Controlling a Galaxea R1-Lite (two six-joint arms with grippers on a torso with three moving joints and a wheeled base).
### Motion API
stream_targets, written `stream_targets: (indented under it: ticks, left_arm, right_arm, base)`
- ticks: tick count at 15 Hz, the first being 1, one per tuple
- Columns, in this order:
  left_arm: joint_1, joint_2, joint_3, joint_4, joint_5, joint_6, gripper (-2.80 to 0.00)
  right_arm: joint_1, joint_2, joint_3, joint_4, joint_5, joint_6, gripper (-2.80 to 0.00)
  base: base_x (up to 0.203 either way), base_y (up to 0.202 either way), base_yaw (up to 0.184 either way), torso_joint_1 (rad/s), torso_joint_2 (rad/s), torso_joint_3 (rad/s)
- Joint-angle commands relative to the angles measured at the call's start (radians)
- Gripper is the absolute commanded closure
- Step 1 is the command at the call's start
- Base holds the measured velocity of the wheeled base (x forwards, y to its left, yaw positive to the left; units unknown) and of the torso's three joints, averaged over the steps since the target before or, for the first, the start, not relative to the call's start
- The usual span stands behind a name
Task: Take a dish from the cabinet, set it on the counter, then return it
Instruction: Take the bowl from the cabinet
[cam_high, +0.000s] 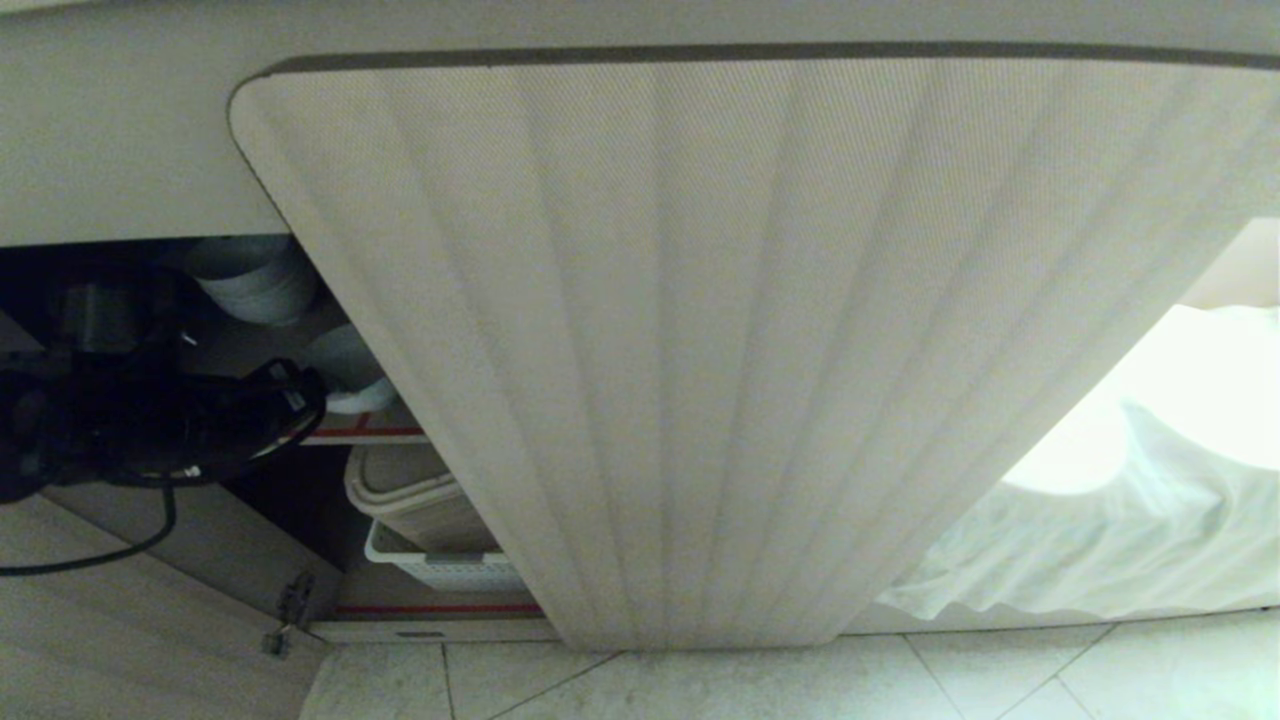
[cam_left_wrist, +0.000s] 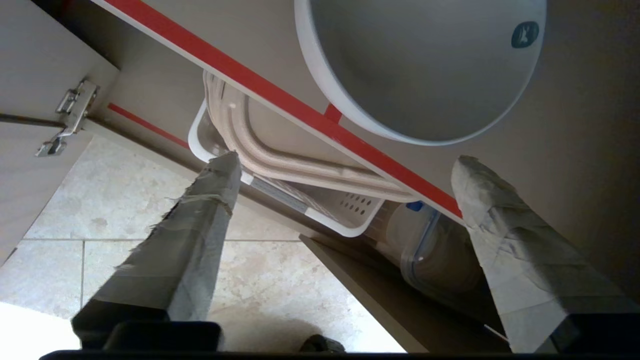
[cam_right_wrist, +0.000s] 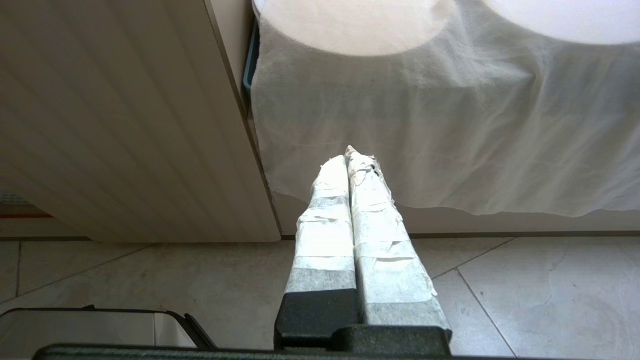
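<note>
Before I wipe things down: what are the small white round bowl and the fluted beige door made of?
Small white round bowl: probably glazed ceramic, with a smooth, faintly glossy wall and thick rim. Fluted beige door: seemingly a matte moulded panel with fine woven-looking texture; core unclear.

The left gripper (cam_left_wrist: 345, 165) has two long tapering fingers (cam_left_wrist: 200, 220) wrapped in frayed grey tape over black bases, the right gripper (cam_right_wrist: 352, 157) wears whiter, wrinkled tape on matching black mounts, and a bulky black left arm (cam_high: 130, 410) trails a thin black cable (cam_high: 120, 550).
</note>
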Motion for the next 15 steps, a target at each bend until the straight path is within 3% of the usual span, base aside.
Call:
stream_targets:
  ticks: [1, 15]
  left_arm:
    - [0.005, -0.002, -0.001, -0.001, 0.001, -0.005, -2.80]
    - [0.006, 0.066, -0.065, -0.004, 0.053, -0.008, -2.80]
  right_arm:
    - [0.001, 0.000, 0.000, 0.000, 0.000, 0.000, 0.00]
    - [0.002, 0.000, 0.000, 0.000, 0.000, 0.000, 0.00]
  base:
    - [0.000, 0.000, 0.000, 0.000, 0.00, 0.000]
    - [0.000, 0.000, 0.000, 0.000, 0.00, 0.000]
